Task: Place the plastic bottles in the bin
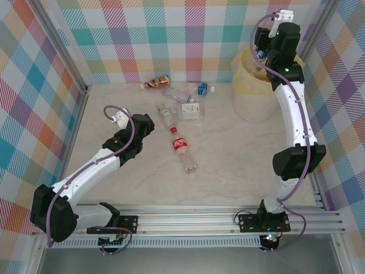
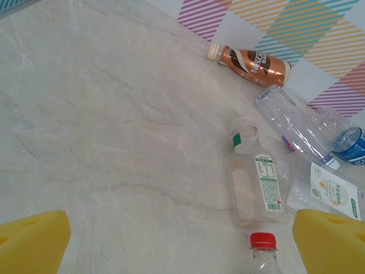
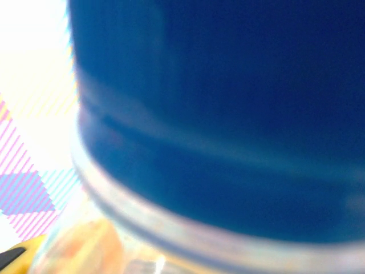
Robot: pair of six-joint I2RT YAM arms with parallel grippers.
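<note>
Right gripper (image 1: 263,51), pinching 1 blue-labelled bottle (image 3: 228,114), hangs above the bin (image 1: 251,105) at upper right: centre over the opening before release. Left gripper (image 2: 182,245) is spread wide.

A pale marbled tabletop (image 1: 228,165) lies evenly lit, boxed by pastel plaid walls (image 1: 142,45) at nine, twelve and three o'clock, an aluminium rail (image 1: 194,220) at six.

Pastel plaid walls (image 1: 171,34) frame a pale marbled table (image 1: 228,154), cream-yellow bin (image 1: 251,100) and brown-labelled bottle (image 1: 157,83).
</note>
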